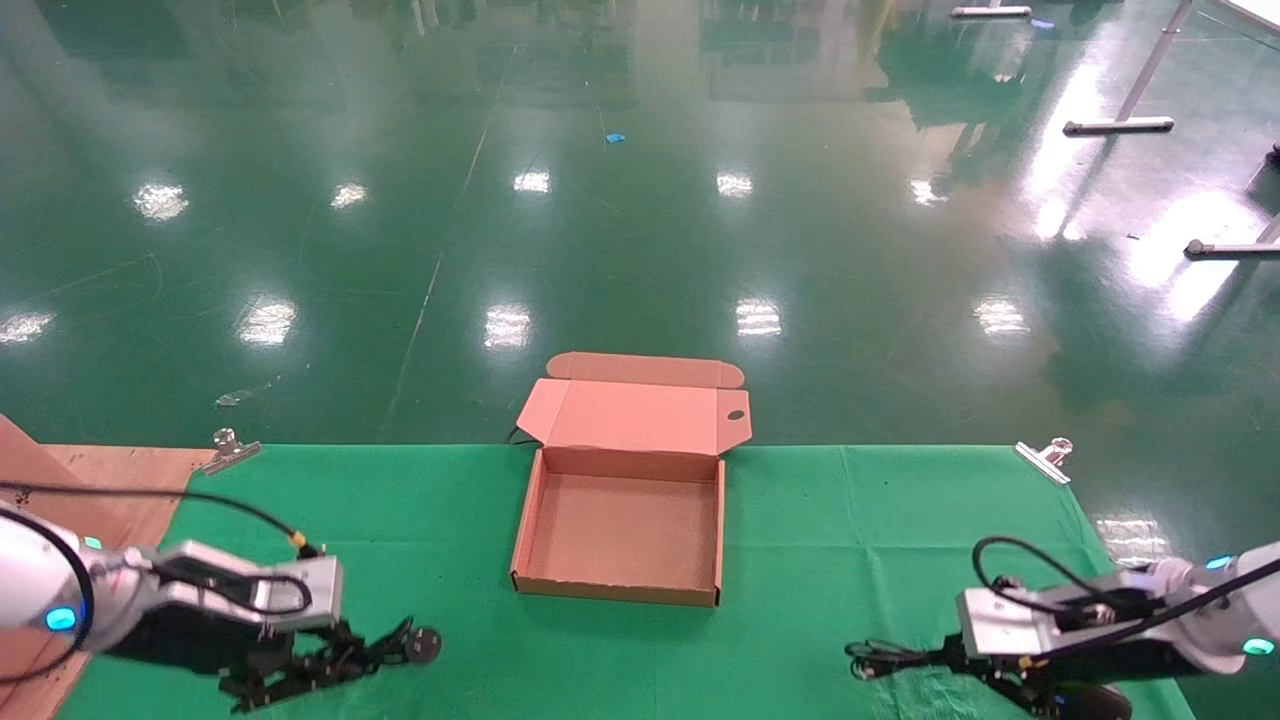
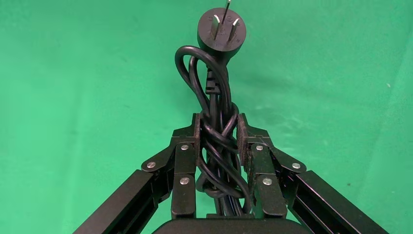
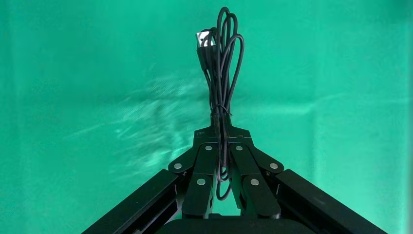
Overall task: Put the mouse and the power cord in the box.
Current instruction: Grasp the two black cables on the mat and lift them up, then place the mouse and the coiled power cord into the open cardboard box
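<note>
The box (image 1: pixel 617 592) lies open and empty in the middle of the green cloth, its lid (image 1: pixel 640 415) folded back over the table's far edge. Low at the near left, my left gripper (image 1: pixel 365 652) (image 2: pixel 218 123) is shut on the power cord (image 2: pixel 214 126). The bundle runs between the pads and its round plug (image 2: pixel 221 31) (image 1: pixel 426 644) sticks out ahead. At the near right, my right gripper (image 1: pixel 945 662) (image 3: pixel 222 131) is shut on the mouse's thin bundled cable (image 3: pixel 221 78) (image 1: pixel 875 660), USB end forward. The mouse body is hidden.
Green cloth (image 1: pixel 860 540) covers the table, held by metal clips at the far corners (image 1: pixel 230 450) (image 1: pixel 1043 460). A brown board (image 1: pixel 70 470) lies at the left edge. Beyond the far edge is glossy green floor.
</note>
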